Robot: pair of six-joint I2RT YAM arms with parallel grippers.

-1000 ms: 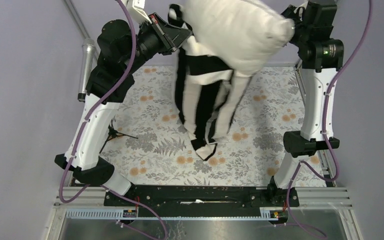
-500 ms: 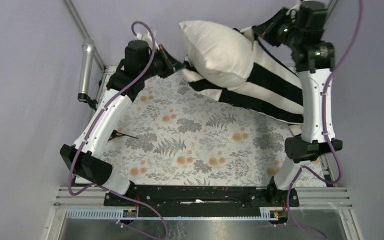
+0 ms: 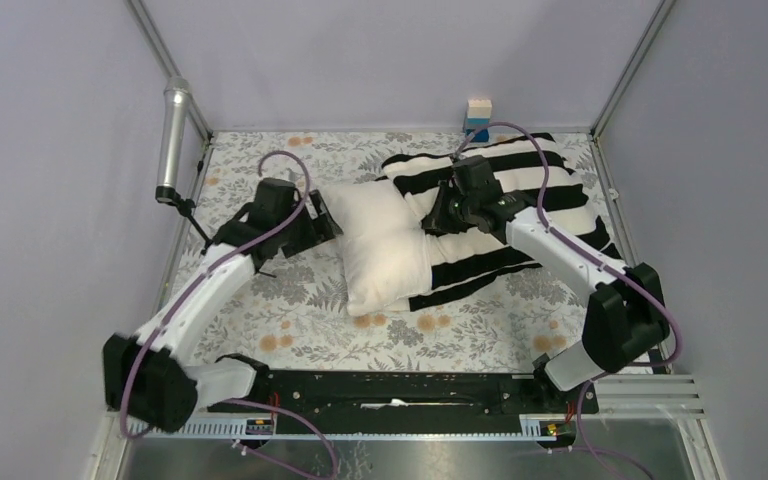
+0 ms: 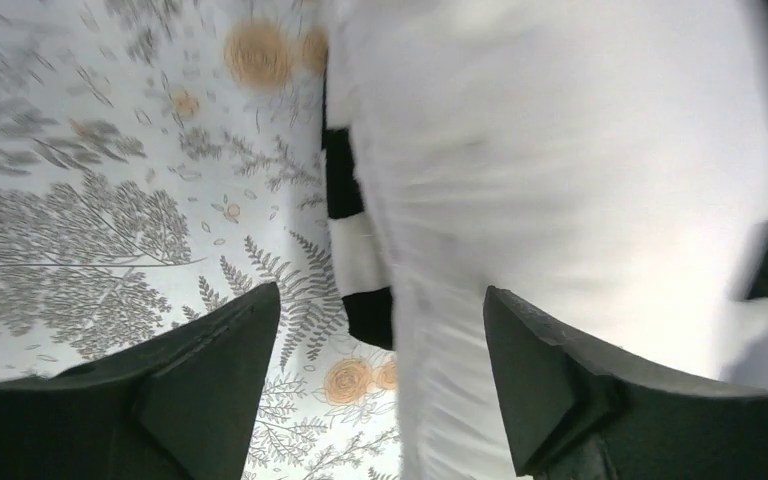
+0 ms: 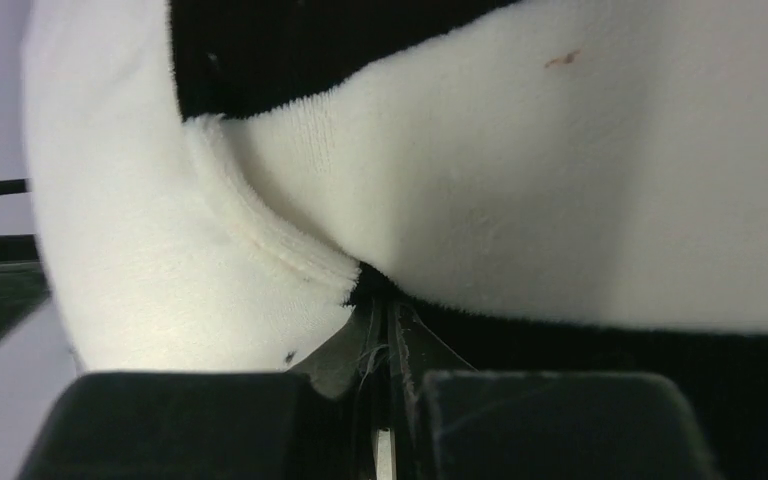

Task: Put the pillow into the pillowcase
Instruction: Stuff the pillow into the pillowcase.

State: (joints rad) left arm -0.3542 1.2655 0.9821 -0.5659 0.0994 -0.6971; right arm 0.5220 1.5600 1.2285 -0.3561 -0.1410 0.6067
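Mid-frame, pillow [image 3: 385,245] overlaps pillowcase [image 3: 520,190] at its left end; left gripper [image 4: 380,293] gapes beside it, right gripper [image 5: 380,335] pinches pillowcase hem

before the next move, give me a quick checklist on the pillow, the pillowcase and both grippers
1. Pillow fully inside the pillowcase: not ok, its left part sticks out bare.
2. Right gripper has the pillowcase: ok, shut on the fabric hem.
3. Left gripper free to regrip: ok, jaws apart at the pillow's left edge, holding nothing.
4. Load supported: ok, pillow and pillowcase lie on the floral table covering.
5. Opening wrapped evenly around the pillow: cannot tell, the right arm hides part of it.
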